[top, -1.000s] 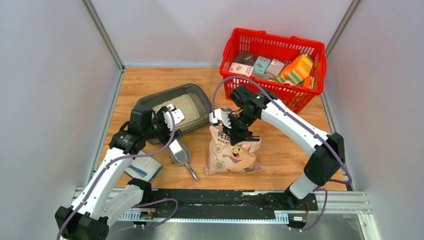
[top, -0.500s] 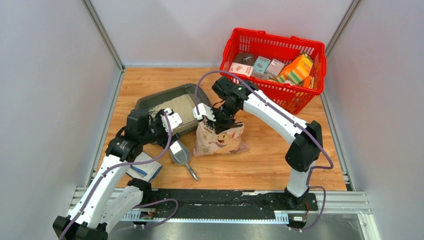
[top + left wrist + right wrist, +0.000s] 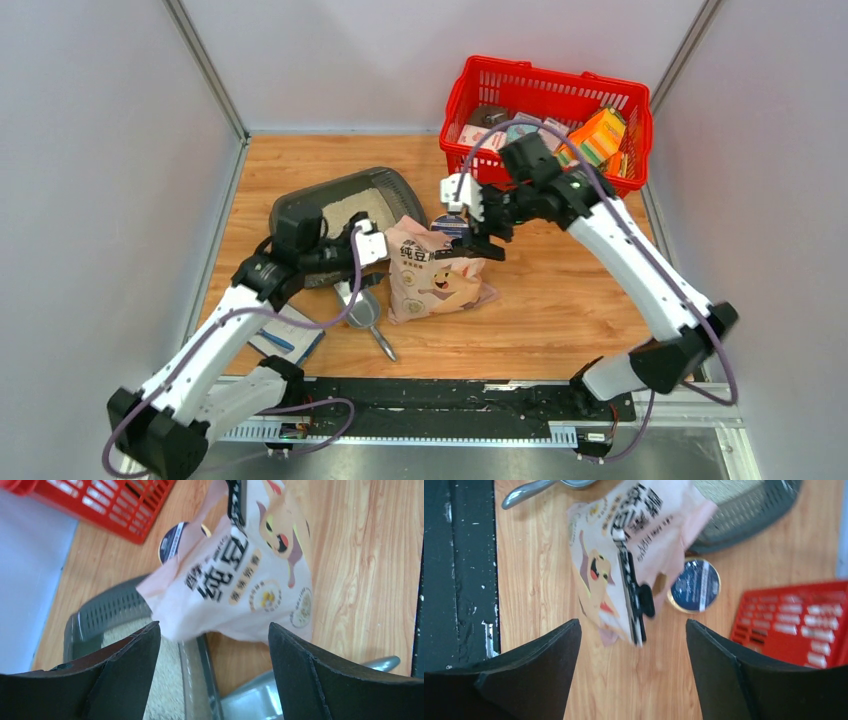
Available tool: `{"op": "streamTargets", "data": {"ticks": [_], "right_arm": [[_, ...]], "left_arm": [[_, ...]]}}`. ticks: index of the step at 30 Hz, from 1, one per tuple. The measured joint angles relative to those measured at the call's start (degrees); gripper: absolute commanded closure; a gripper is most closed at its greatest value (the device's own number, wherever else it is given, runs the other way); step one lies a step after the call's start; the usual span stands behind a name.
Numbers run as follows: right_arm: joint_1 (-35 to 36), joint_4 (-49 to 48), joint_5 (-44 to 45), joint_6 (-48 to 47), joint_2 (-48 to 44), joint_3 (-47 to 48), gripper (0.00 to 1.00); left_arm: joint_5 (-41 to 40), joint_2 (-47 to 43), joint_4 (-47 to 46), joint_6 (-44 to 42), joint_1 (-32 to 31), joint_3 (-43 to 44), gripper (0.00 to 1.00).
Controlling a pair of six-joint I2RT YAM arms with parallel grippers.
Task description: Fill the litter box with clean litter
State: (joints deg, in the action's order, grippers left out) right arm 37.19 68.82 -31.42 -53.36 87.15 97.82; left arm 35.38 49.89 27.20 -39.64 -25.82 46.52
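I see both grippers wide w/ nothing held: the bag (image 3: 437, 285) stands just beside the litter box (image 3: 300, 205) at its 4 o'clock, some clean litter (image 3: 355, 208) inside, L gripper (image 3: 372, 245) at the bag's 9 o'clock, R gripper (image 3: 478, 232) at its 1.

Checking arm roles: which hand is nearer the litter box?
Left. The left hand hovers at the litter box's near rim; the right hand is beyond the litter bag.

left hand (image 3: 214, 630): spread wide | right hand (image 3: 631, 625): spread wide, seemingly lifted
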Motion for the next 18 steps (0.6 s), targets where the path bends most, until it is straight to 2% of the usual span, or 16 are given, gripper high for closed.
{"op": "streamTargets", "data": {"ticks": [6,9,12,15,18], "right_arm": [[-4.5,-4.2,3.2,7.5,-11.6,-9.0,0.17],[-6.3,-6.0,4.2,11.4,-11.9,-11.8,0.17],[-8.8,-6.9,5.1,14.1,-11.1,-12.7,0.17],[-10.2,-7.8,5.7,15.2,-10.8,-12.7,0.17],[-10.2,-8.6,5.5,15.5,-10.1,-12.7,0.18]], "left_arm": [[5.5,16.8,-1.0,-4.3,-2.8,11.7,0.14],[8.5,25.4,4.2,-8.5,-4.4,18.9,0.19],[9.9,29.1,8.2,-12.0,-5.1,20.9,0.29],[10.3,31.8,12.8,-14.6,-5.3,20.7,0.44],[10.2,31.7,14.1,-15.1,-5.3,20.1,0.74]]}}
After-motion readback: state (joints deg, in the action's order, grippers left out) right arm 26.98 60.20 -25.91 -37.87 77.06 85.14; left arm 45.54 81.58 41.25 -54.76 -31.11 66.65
